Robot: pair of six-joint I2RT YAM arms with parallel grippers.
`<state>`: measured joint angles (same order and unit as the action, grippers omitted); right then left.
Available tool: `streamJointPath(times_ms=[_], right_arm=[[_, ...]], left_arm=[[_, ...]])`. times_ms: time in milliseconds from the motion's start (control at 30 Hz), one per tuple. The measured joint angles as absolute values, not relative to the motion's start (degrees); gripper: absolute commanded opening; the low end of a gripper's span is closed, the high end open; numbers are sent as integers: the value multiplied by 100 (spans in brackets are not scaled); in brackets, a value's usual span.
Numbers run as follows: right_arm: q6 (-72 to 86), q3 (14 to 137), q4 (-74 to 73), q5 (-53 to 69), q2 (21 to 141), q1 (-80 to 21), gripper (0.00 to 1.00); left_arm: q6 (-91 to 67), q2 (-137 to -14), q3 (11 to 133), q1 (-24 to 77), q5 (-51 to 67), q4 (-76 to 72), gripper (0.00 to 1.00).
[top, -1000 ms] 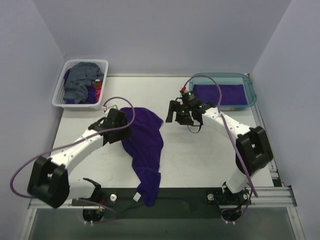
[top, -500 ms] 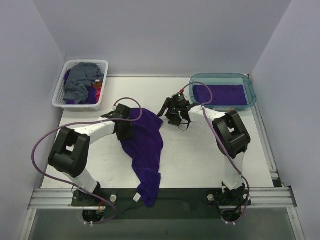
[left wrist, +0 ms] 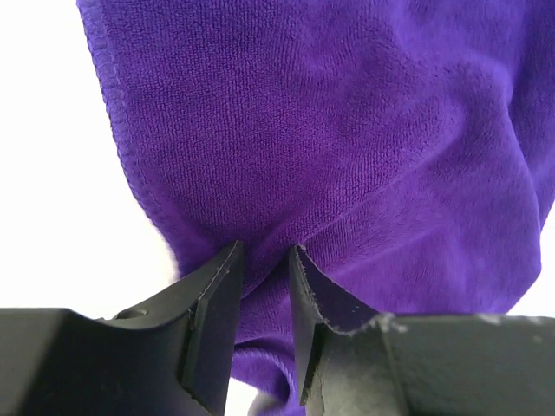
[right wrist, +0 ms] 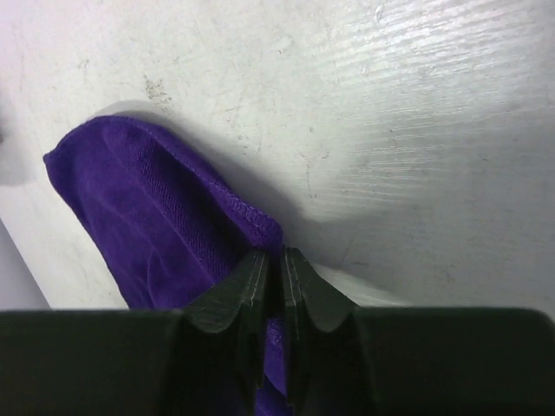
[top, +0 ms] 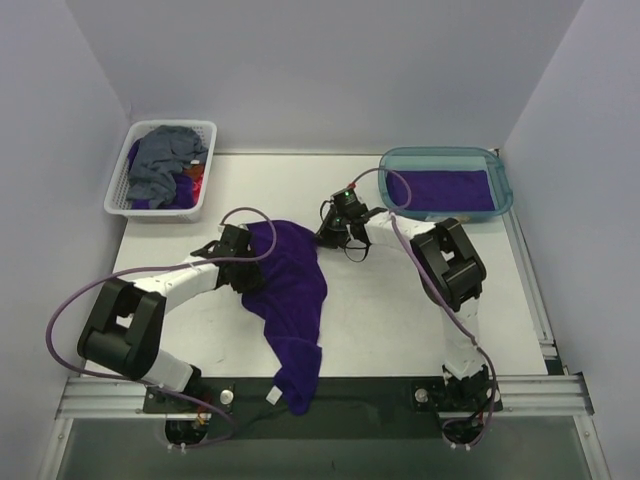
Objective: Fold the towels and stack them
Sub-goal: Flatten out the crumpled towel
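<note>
Left end effector is closing on a fold along the left edge of the purple towel. Right end effector is pinched tight on its far right corner. The towel sprawls over the worktop, tail at the near edge. Crumpled towels fill the basket, and a folded towel lies in the tub.

On my top feed, the white table carries three things. A purple towel lies rumpled left of centre, running from mid-table towards me as a narrowing strip, and its near end droops past the near edge. A white lattice basket sits at the far left corner. A teal translucent tub sits at the far right corner. Both are apart from the towel. Up close, the tabletop looks scuffed.
</note>
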<state>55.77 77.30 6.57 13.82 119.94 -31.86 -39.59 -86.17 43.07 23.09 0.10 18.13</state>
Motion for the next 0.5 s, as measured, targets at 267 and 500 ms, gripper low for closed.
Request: streamJointPath(times_ms=[267,500], right_arm=[[4204,8226,-250,692,11528,-3105,25],[3269,8084,-676,-246,10333,-3057,60]], left_arm=[[-4125,-8119,3927,2571,552,2305,42],[-4324,-7738,3844,3068,676,2967,71]])
